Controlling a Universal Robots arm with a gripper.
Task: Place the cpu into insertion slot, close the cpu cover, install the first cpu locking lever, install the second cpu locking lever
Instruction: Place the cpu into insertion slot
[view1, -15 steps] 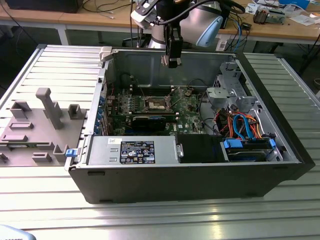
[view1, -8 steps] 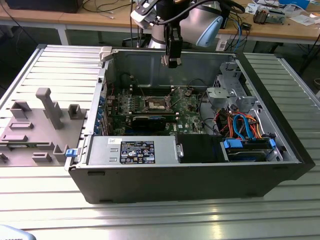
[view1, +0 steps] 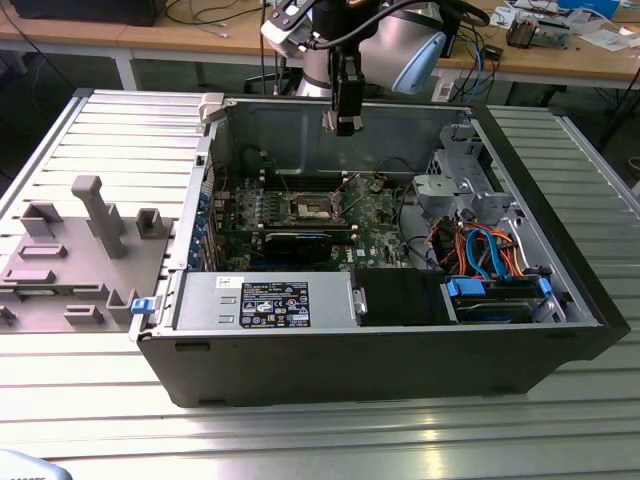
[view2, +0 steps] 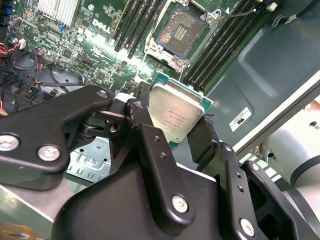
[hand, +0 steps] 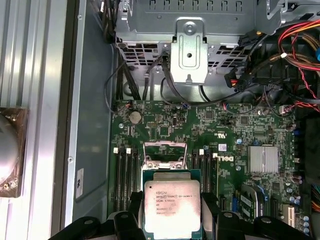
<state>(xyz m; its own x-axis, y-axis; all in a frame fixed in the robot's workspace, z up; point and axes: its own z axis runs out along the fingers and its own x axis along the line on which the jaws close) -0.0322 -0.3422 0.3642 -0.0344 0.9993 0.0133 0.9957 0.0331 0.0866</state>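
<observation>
Slatted metal table (view1: 300, 440), open computer case (view1: 400, 370), green motherboard (view1: 375, 215) inside, hand (view1: 343, 125) tight on cpu (hand: 171, 207) above insertion slot (view2: 182, 27)

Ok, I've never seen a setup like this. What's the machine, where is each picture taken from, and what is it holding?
The machine is a robot arm with a grasping end effector. The exterior view looks from off the arm at an open computer case lying on a slatted metal table; a grey fixture sits at that view's left. Both wrist views come from cameras riding on the arm. The end effector is shut on the cpu, a small square chip, held above the green motherboard. The slot is open and has no chip in it.
</observation>
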